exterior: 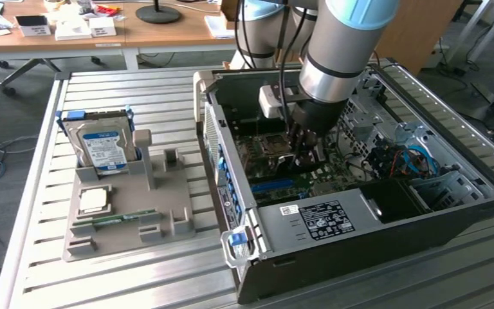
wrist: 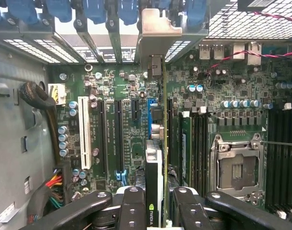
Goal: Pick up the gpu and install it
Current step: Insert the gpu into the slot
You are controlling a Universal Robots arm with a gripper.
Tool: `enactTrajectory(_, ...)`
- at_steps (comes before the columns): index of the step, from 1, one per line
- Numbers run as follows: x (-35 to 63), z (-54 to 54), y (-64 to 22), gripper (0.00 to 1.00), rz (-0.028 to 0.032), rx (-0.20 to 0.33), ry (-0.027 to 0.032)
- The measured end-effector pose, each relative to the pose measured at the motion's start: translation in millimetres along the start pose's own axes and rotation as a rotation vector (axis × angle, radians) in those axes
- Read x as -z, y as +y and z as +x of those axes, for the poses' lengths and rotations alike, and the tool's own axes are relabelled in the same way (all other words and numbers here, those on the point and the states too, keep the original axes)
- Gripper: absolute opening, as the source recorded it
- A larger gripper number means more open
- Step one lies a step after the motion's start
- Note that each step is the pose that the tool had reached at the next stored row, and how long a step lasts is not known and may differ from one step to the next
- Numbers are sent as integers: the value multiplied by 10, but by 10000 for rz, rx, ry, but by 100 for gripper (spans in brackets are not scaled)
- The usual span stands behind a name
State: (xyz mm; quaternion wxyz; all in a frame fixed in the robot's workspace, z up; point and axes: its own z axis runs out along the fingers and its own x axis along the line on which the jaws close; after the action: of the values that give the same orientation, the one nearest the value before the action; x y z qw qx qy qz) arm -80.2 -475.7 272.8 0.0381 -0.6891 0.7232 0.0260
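Gpu (wrist: pixel 154 165) stands on edge inside the open computer case (exterior: pixel 375 252), which lies on its side on the slatted metal table (exterior: pixel 101 84). The arm (exterior: pixel 341 45) points almost straight down into the case, with its silver and blue wrist section near vertical. The gripper (exterior: pixel 303 153) is low over the motherboard (exterior: pixel 260 151).

In the wrist view the two black fingers (wrist: pixel 134 207) are clamped on the gpu from both sides. One presses the black cooler face and the other the green board side, at the end far from the bracket (wrist: pixel 157 33). That silver bracket meets the slotted rear wall of the case, beneath the row of blue latches (wrist: pixel 95 9). The card runs in line with the blue slot (wrist: pixel 153 108). Its lower edge is hidden by its own body, so I cannot tell whether it is seated.

In the exterior view the gripper covers most of the card. Toward the exterior view's left, a grey holder (exterior: pixel 131 225) carries an upright hard drive (exterior: pixel 103 147), a square chip (exterior: pixel 92 201) and a memory stick (exterior: pixel 125 219).
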Motion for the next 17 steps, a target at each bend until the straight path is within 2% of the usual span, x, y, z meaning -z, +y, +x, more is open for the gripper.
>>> enactTrajectory(17,-24,3,6,27,-1,1,2)
